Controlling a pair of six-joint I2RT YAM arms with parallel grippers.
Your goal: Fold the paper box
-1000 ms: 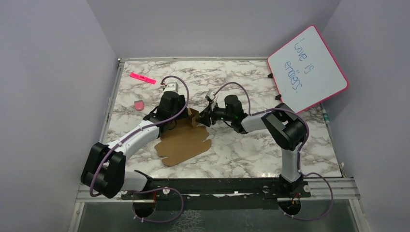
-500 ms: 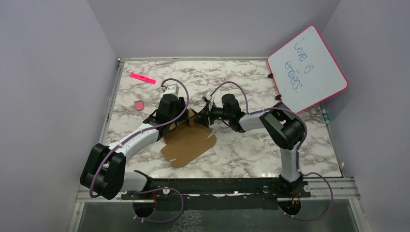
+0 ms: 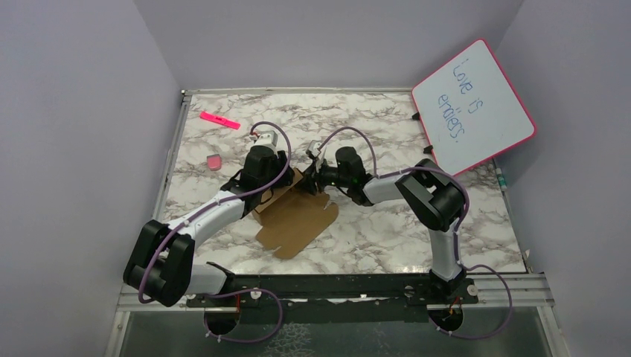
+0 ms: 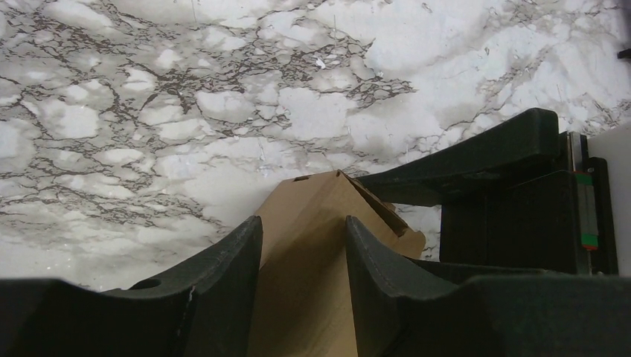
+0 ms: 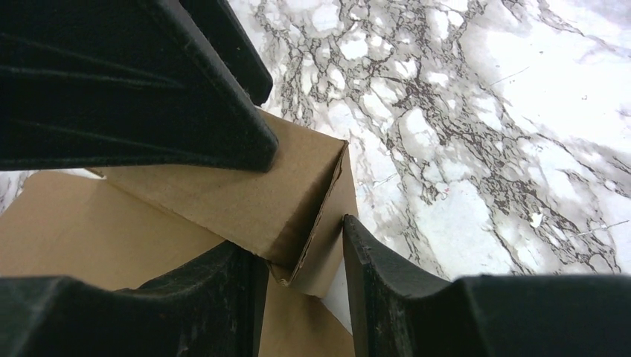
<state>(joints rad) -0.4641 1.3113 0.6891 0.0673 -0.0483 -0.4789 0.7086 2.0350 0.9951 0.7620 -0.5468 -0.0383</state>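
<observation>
The paper box [image 3: 298, 219] is a brown cardboard sheet, mostly flat on the marble table [image 3: 387, 230], with its far flaps raised between the two arms. My left gripper [image 3: 274, 184] comes at the raised part from the left. In the left wrist view a folded cardboard ridge [image 4: 312, 245] fills the space between its fingers, and the gripper [image 4: 301, 223] is closing on it. My right gripper [image 3: 312, 178] meets the box from the right. In its wrist view it [image 5: 298, 238] is closing on a folded corner [image 5: 312, 208], just below the left arm's fingers [image 5: 149, 97].
A pink marker [image 3: 220, 120] and a pink eraser [image 3: 213, 162] lie at the far left of the table. A pink-framed whiteboard [image 3: 472, 106] leans at the back right, with a pen [image 3: 503, 181] near the right edge. Lilac walls enclose the table.
The cardboard sheet has swung and slid to the right, its near end moving most. The right gripper has moved slightly left toward the left gripper, the far flaps still raised.
</observation>
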